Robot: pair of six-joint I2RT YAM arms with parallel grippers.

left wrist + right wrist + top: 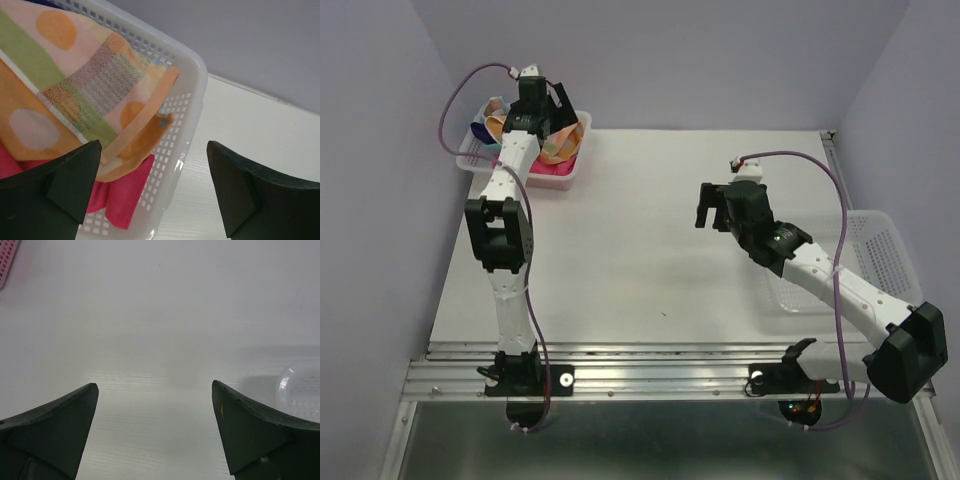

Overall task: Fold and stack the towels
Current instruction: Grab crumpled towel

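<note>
left wrist close-up: patterned towel point(85, 85) over pink towel point(122, 197)

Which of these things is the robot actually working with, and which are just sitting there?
For the job:
orange patterned towel
pink towel
dark navy cloth

Just lying about:
white mesh basket, which holds the towels
second mesh basket, at the table's right edge

Towel basket point(192, 75) at far-left corner of table point(650, 250); patterned towel point(85, 85) lies over another towel point(120, 200) inside. Second basket point(880, 250) at right edge. Left gripper point(152, 145) above towel basket; right gripper point(155, 385) above mid-table.
</note>
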